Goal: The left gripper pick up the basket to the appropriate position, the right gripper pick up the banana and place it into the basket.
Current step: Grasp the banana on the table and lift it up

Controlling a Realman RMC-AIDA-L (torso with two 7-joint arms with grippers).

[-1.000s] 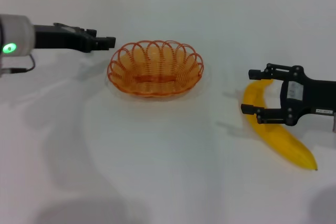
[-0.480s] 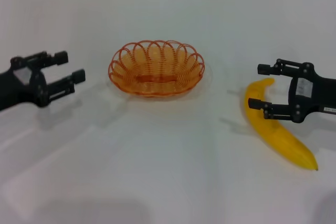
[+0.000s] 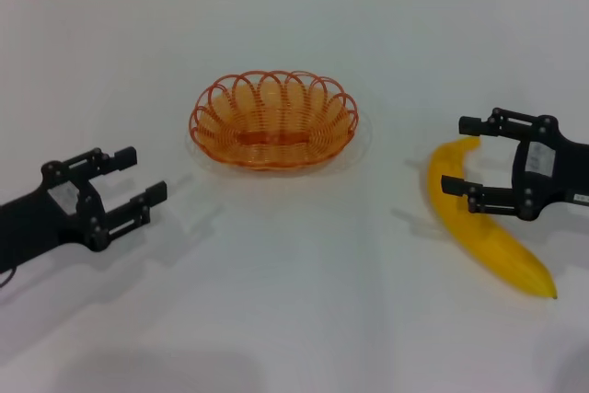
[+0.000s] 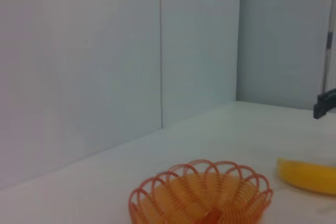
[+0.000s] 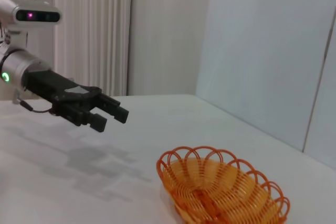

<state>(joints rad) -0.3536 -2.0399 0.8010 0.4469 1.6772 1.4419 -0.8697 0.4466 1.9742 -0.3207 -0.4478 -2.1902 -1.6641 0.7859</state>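
The basket point(image 3: 273, 120) sits upright ahead of me on the white surface point(image 3: 304, 264), an oval of orange wire with a looped scalloped rim, see-through and empty. The banana point(image 3: 483, 225) lies flat well to its right, bright yellow, smooth and curved, its pointed end toward me.

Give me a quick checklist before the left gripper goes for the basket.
1. Left gripper open: ok.
2. Left gripper at the basket rim: not ok, it hangs off to the basket's left, apart from it.
3. Basket upright and empty on the table: ok.
4. Banana lying outside the basket: ok, on the table to its right.
5. Right gripper open above the banana's upper end: ok.
6. Right fingers touching the banana: no.
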